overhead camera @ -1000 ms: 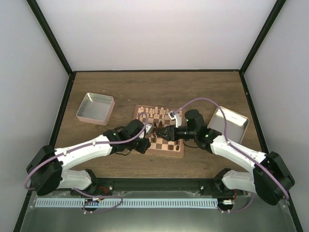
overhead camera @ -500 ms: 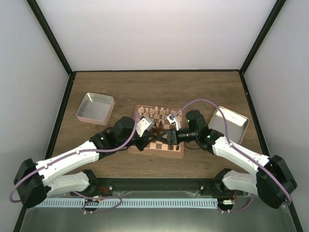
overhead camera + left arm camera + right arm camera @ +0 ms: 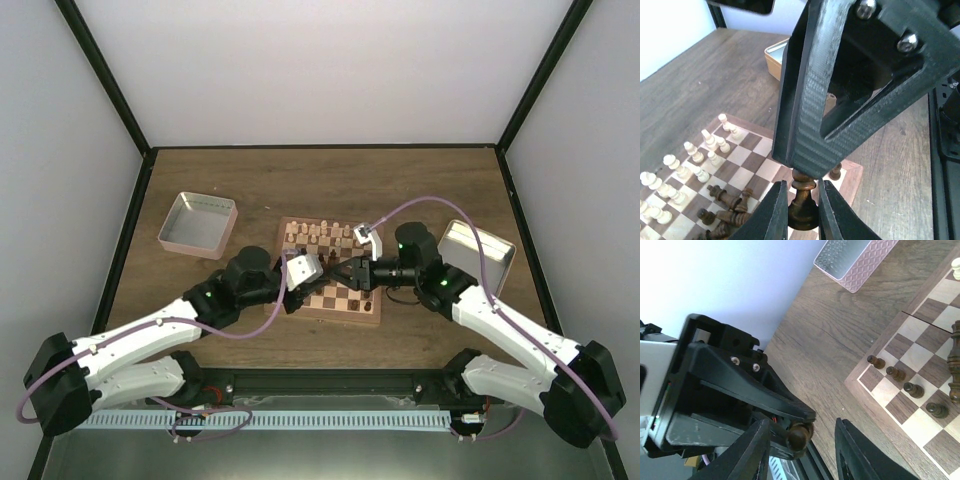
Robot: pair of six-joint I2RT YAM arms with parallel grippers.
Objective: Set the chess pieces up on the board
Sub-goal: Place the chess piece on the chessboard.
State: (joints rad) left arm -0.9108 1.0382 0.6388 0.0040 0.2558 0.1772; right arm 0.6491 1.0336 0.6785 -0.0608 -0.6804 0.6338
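Observation:
The board [image 3: 372,318] lies mid-table, with cream chess pieces [image 3: 320,236] standing along its far rows. My left gripper [image 3: 322,272] and right gripper [image 3: 347,272] meet tip to tip above it. In the left wrist view the left gripper [image 3: 803,187] is shut on the stem of an upright dark piece [image 3: 803,202], with the right gripper's finger just over its head. In the right wrist view the right gripper [image 3: 801,426] is open, and that piece's round head [image 3: 799,436] sits between its fingers, close to one. Dark pieces [image 3: 725,200] lie toppled on the board [image 3: 755,160].
A pink tray [image 3: 197,222] stands at the left of the board and a metal tray [image 3: 475,255] at its right. Several dark pawns [image 3: 905,381] stand in a row on the board's edge squares [image 3: 875,390]. Bare wood table lies around the board.
The left wrist has lifted and turned, bringing the dark piece up to the right gripper. The right gripper has drawn back slightly to the right and now straddles the piece's head.

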